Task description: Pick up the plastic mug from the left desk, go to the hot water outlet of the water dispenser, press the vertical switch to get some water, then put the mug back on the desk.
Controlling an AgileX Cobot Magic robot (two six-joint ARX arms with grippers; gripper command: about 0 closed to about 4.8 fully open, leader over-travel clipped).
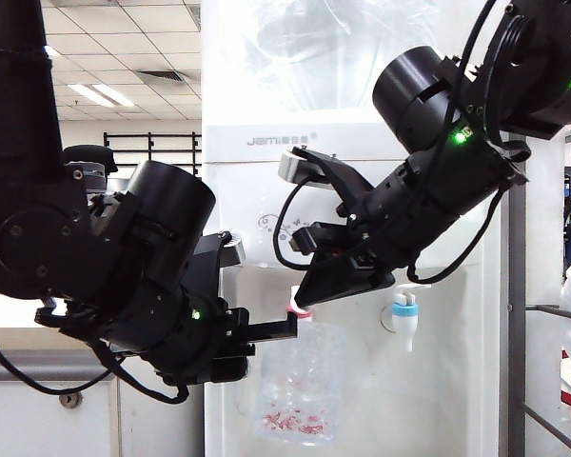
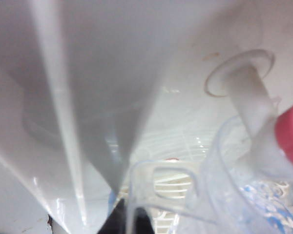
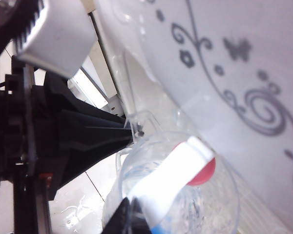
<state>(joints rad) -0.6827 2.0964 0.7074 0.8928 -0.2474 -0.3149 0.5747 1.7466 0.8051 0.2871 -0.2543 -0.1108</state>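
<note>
The clear dimpled plastic mug (image 1: 300,381) hangs under the hot water outlet (image 1: 301,310), the white tap with a red collar on the water dispenser (image 1: 266,190). My left gripper (image 1: 287,329) is shut on the mug's loop handle (image 2: 172,181), and its dark fingertips (image 2: 118,223) pinch the clear strip. My right gripper (image 1: 305,291) is shut, its tips lying against the white vertical switch (image 3: 171,178) above the red collar (image 3: 206,173). The mug's rim (image 3: 224,180) rings the tap. Whether water is running I cannot tell. The left desk (image 1: 38,419) shows at the lower left.
A second white tap with a blue collar (image 1: 405,309) sits to the right of the red one. Crumpled clear plastic film covers the upper front of the cabinet. A slotted drip tray (image 2: 178,184) lies below the mug. Metal rails (image 1: 552,314) stand at the right.
</note>
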